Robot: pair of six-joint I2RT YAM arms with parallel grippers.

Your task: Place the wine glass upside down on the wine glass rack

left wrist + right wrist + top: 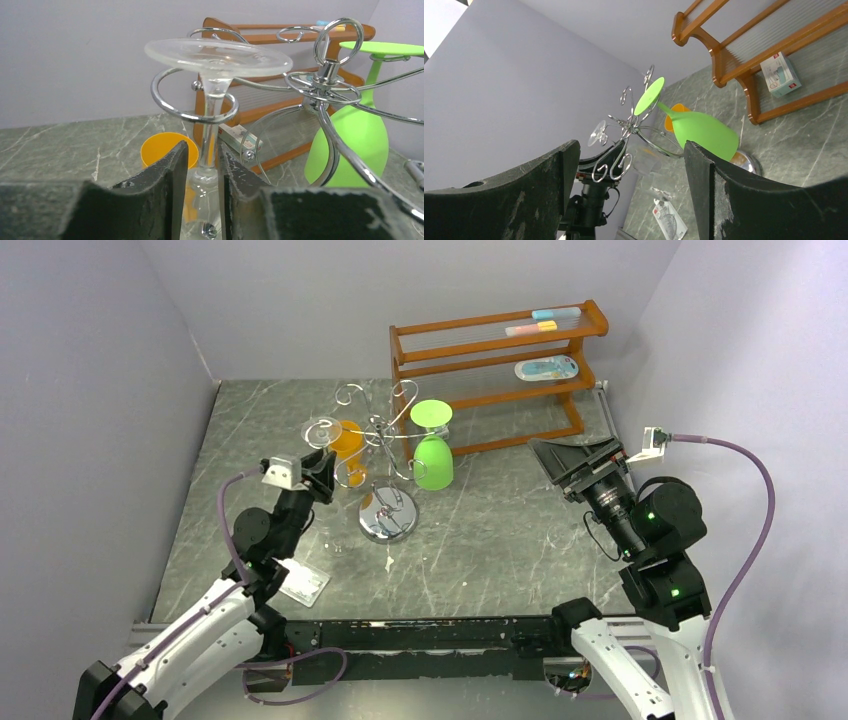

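Inverted clear wine glass [218, 52] hangs by its foot from a curled arm of the chrome wire tree rack [325, 82], stem between the left gripper [202, 152] fingers.

Wooden three-tier shelf [490, 364] at far right corner of marbled surface [500, 530]. Pastel sticks [545, 320] on top tier, blue-white packet [547, 368] on middle. Orange cup [347, 437] and inverted green glass [433, 462] mid-surface. Flat clear packet [303, 583] at near edge, left.

Left arm [205, 620]: your white shell links with black joints.
Right arm [625, 670]: your white lower link, black upper housings, green lights [651, 517].
Left cable [226, 512]: purple.
Right cable [720, 442]: purple, as you see.
Left gripper [202, 150]: black fingers, edges scuffed grey.
Right gripper [624, 150]: broad black fingers, scratched.
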